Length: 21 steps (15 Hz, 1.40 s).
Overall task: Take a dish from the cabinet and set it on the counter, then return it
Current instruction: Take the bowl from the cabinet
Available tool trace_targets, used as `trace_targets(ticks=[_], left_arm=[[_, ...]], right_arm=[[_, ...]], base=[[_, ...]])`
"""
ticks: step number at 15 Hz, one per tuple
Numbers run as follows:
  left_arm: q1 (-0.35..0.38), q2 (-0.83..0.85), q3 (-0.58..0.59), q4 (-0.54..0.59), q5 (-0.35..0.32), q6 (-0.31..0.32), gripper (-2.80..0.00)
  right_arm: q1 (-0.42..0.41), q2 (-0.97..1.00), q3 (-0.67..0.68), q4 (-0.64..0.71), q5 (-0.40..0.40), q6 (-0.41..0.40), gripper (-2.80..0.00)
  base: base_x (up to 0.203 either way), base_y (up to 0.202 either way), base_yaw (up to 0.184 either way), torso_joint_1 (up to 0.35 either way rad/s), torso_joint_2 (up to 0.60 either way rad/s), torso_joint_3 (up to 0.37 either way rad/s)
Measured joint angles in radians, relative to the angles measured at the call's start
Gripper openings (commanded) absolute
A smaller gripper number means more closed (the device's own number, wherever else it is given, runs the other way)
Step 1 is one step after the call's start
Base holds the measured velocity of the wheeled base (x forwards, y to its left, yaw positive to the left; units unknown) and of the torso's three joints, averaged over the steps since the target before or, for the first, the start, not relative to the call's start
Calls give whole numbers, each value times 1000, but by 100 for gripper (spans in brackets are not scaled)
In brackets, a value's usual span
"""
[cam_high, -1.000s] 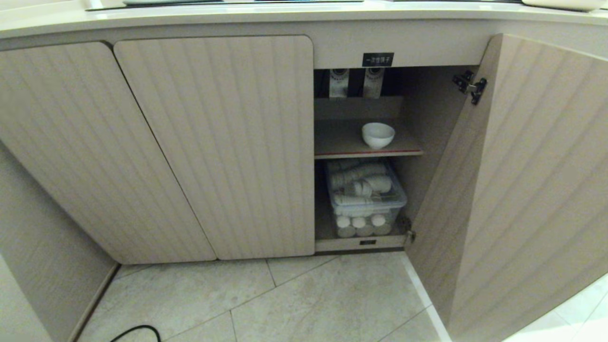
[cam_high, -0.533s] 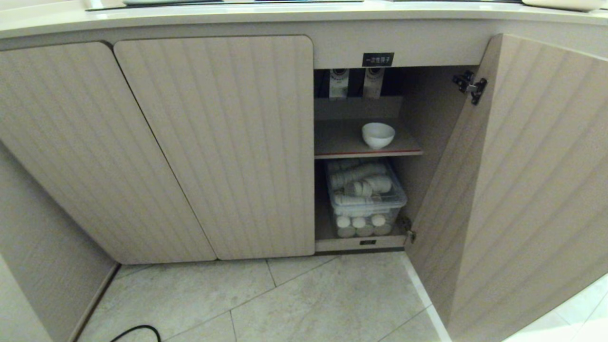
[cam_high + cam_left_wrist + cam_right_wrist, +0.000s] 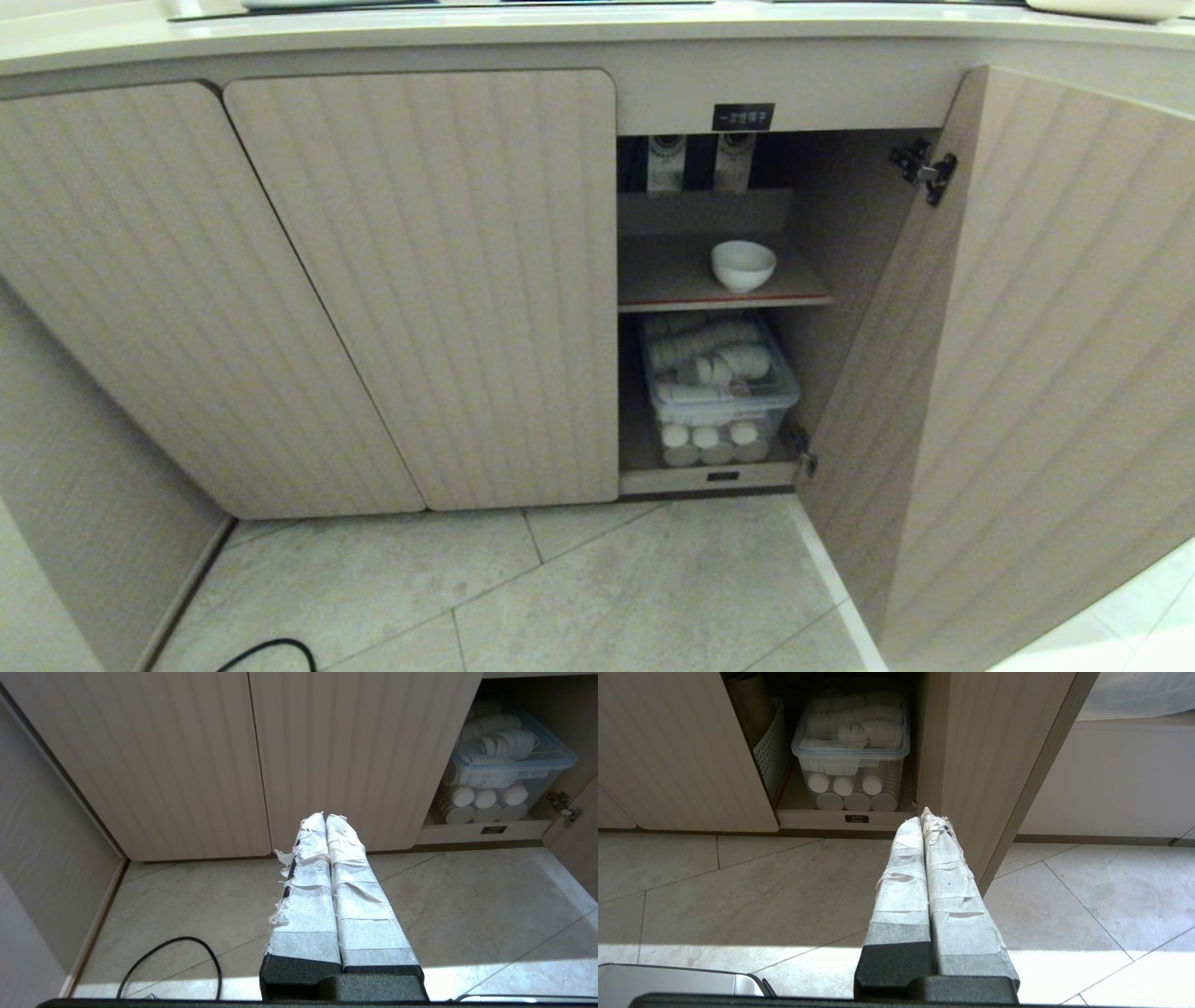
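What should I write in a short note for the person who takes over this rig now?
Left end effector: shut, empty, low over the floor before the closed doors.
Right end effector: shut, empty, beside the open door.
The dish stands upright on the upper shelf in the cabinet, above a clear bin.
Done: door open.
Left: take the dish out, set it on the counter, return it.
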Motion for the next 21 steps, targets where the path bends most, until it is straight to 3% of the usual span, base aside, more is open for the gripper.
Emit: trace_targets(ticks=[3,21], left_arm=[[0,0,0,0,0,0,-280],[0,0,0,0,0,0,-280]], right_arm=[[0,0,0,0,0,1,-280],[0,0,1,1,0,2,-280]], base=[[42,0,-1,2,1,2],[187,0,-3,2,3,2]])
